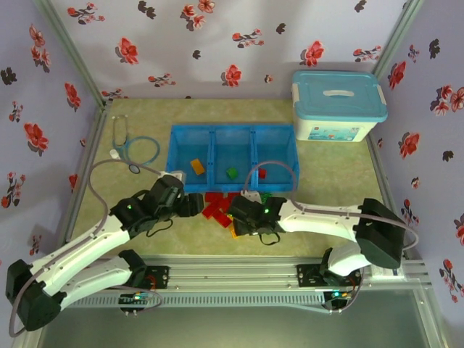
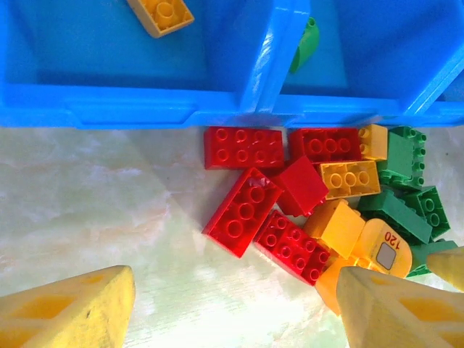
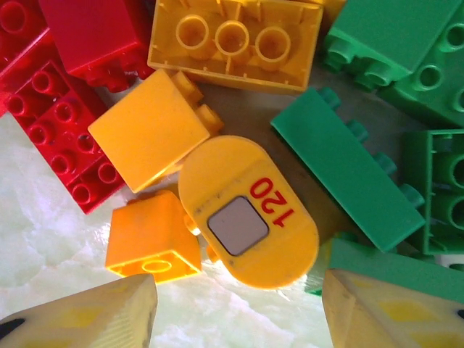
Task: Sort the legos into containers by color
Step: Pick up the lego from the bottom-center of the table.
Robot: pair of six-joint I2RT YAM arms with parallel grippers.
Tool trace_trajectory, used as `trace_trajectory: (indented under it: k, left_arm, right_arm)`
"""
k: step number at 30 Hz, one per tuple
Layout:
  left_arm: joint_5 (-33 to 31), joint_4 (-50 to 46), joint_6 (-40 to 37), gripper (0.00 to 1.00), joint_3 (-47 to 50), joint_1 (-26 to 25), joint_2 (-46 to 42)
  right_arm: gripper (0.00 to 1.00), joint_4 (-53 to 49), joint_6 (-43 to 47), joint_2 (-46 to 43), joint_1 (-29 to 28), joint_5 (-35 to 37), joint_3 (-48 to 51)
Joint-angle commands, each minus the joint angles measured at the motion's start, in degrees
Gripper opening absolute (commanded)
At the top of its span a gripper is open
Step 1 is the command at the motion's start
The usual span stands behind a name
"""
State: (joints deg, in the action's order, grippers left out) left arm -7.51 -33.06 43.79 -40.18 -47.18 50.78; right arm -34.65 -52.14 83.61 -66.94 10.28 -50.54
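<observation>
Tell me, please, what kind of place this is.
Likely a robot test booth, not a home: flowered walls on a metal frame, a mounting rail in front, and a blue tray with toy bricks to sort.

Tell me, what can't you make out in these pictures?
Top view: brick pile, partly under the right arm; uncountable.
Top view: storage box label, too small to read.
Left wrist view: green brick, mostly behind the tray's divider.
Left wrist view: yellow brick, cut by the top edge.
Right wrist view: green bricks, cut by right edge.
</observation>
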Motion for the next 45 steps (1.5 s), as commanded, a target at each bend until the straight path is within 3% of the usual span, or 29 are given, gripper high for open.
trace_trajectory:
  k: [1,18,35,41,45]
  left_arm:
    - [-1.2,-1.9,2.3,0.73,1.6,0.3,-1.6]
    - [-1.6,-2.7,3.1,0.74,3.7,0.3,-3.9]
    - [-2.1,-2.3,3.1,0.73,4.8,0.3,-3.8]
    - [-2.2,-2.3,3.0,0.73,5.1,0.3,-4.0]
    - [-2.2,-2.3,2.7,0.73,5.0,0.3,-4.0]
  right_arm:
    - [0.63,-0.8,-2.3,2.1,-0.3,1.5,-2.6]
    - [0.66,-7.4,-5.3,6.6,-0.2,7.4,-5.3]
    - [0.65,-1.6,-4.7,11.5,1.4,4.6,-4.6]
    - [0.59,-2.0,-4.8,12.5,1.6,5.1,-5.4]
    - [0.46,-4.1,-4.6,11.8,1.5,5.8,-6.5]
